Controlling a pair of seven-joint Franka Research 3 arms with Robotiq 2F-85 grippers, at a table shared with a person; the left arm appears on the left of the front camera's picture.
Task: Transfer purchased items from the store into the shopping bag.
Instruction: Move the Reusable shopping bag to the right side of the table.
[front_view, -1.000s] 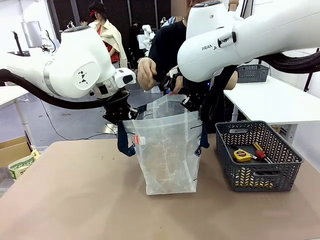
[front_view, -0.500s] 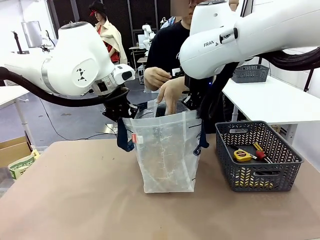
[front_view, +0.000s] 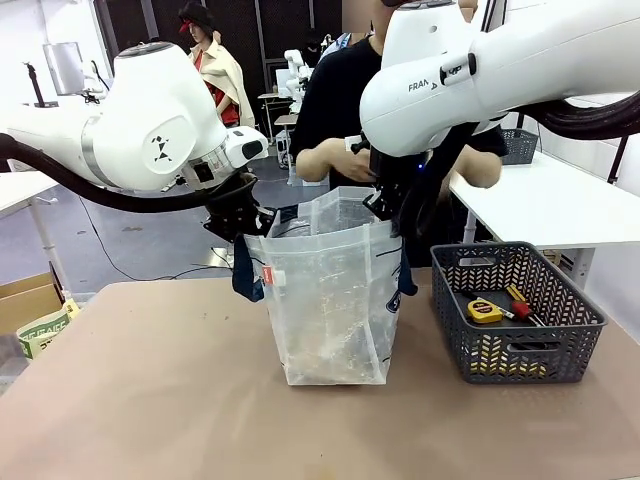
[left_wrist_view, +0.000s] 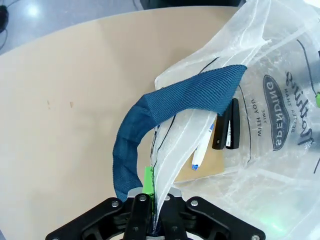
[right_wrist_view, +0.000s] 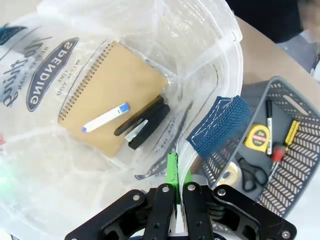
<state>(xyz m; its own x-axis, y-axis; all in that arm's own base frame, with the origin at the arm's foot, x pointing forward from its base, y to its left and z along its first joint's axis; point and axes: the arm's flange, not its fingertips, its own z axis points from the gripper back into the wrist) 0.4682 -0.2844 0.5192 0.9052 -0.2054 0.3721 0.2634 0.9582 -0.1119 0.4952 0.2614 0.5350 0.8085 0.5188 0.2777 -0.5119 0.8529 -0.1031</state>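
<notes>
The translucent clear plastic shopping bag (front_view: 330, 310) stands upright and open near the middle of the tan table (front_view: 150, 400), held up at its rim from both sides.

Your left gripper (front_view: 250, 228) has its jaws clamped together on the bag's left rim. In the left wrist view, that gripper (left_wrist_view: 154, 195) pinches the thin plastic edge between its green pads, with a navy blue woven strap handle (left_wrist_view: 165, 110) looping just beside it.

Your right gripper (front_view: 392, 212) is likewise clamped on the bag's right rim. The right wrist view shows it (right_wrist_view: 176, 192) pinching the plastic, with the other navy strap handle (right_wrist_view: 220, 125) just beyond.

Inside the bag, on its bottom, lies a tan spiral notebook (right_wrist_view: 110, 95). A white pen with blue ends (right_wrist_view: 106, 118) rests on the notebook, and a black stapler (right_wrist_view: 145, 122) lies at its edge.

A person in a black top stands at the far side, with both hands (front_view: 340, 162) together above and behind the bag's mouth.

To the bag's right, a dark grey mesh basket (front_view: 520, 370) sits close by, holding a yellow tape measure (front_view: 484, 311), black-handled scissors (right_wrist_view: 250, 172) and other small tools.
</notes>
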